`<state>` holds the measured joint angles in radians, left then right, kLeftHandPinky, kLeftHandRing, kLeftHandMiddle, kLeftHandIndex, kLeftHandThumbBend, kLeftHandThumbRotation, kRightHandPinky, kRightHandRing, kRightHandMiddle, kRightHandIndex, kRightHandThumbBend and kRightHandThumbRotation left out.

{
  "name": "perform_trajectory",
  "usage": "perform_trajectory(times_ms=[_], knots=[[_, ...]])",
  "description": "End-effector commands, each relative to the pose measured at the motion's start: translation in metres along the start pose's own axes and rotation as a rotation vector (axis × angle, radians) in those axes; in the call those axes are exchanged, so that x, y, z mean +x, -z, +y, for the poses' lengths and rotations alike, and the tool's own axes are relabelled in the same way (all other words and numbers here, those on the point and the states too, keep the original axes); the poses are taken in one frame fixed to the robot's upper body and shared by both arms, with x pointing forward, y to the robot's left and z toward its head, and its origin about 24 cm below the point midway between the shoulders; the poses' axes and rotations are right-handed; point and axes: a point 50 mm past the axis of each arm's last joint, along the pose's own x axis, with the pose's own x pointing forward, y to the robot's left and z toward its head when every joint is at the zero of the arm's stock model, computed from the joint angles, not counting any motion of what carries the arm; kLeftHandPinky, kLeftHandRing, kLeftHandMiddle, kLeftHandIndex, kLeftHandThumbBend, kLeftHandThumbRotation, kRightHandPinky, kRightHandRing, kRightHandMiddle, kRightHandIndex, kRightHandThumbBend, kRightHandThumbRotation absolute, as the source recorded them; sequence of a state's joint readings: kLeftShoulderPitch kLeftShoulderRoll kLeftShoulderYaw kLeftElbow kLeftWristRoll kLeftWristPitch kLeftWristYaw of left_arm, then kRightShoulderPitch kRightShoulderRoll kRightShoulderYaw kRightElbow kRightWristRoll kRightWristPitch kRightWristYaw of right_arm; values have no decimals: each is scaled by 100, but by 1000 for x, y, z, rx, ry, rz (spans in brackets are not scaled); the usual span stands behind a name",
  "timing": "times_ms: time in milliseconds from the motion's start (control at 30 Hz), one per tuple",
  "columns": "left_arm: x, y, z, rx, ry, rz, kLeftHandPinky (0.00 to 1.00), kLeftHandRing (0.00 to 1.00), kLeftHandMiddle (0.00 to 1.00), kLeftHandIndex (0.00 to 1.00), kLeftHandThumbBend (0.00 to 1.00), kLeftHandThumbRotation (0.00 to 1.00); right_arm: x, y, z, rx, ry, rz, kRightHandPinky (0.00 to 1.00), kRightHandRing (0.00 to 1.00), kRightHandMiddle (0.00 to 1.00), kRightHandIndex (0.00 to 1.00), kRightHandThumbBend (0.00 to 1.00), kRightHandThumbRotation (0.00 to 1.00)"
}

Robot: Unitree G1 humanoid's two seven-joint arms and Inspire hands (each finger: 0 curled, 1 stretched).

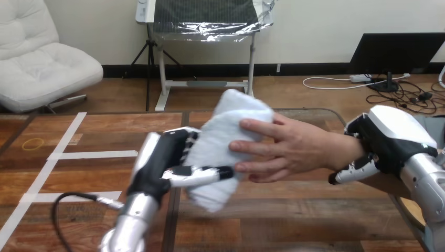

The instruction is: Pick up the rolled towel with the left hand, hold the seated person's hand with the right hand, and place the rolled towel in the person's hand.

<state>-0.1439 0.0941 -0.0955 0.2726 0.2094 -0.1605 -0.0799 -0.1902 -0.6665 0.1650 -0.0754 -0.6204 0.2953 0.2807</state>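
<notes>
Contact at two places above the wooden table (pixel 294 220): the robot's left hand (pixel 162 163) grips the rolled towel (pixel 225 128), and its right hand (pixel 391 139) is wrapped round the person's wrist (pixel 341 152). The white rolled towel is lifted clear of the tabletop, over the middle of the table and nearer its far edge than its near one. It stands tilted, its top end leaning toward the right. The left hand, rising on its silver forearm from the near edge, clasps the roll's lower left side. Its thumb (pixel 202 173) lies across the front of the cloth and its fingers (pixel 190 142) curl round behind. The person's hand (pixel 294 149) reaches in from the table's right side with its back showing. It lies spread flat against the right face of the rolled towel, the lower fingertips just beside the tip of the robot's thumb. Near the right edge, the right hand sits over the person's wrist, white shell uppermost, with its fingers (pixel 357 169) curled in beneath the wrist. White tape lines (pixel 94 154) cross the left half of the table, and a small yellow ring (pixel 32 143) is drawn near its left edge.
</notes>
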Motion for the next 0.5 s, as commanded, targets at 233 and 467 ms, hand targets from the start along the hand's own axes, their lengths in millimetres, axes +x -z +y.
perform_trajectory(times_ms=[233, 467], knots=[[41, -73, -39, -81, 79, -222, 35, 38, 43, 51, 59, 0, -4, -8, -39, 13, 148, -27, 11, 18, 27, 36, 66, 0], [46, -90, -64, -99, 130, -250, 35, 37, 42, 50, 59, 0, -5, -7, -40, 12, 150, -30, 12, 19, 28, 36, 66, 0]])
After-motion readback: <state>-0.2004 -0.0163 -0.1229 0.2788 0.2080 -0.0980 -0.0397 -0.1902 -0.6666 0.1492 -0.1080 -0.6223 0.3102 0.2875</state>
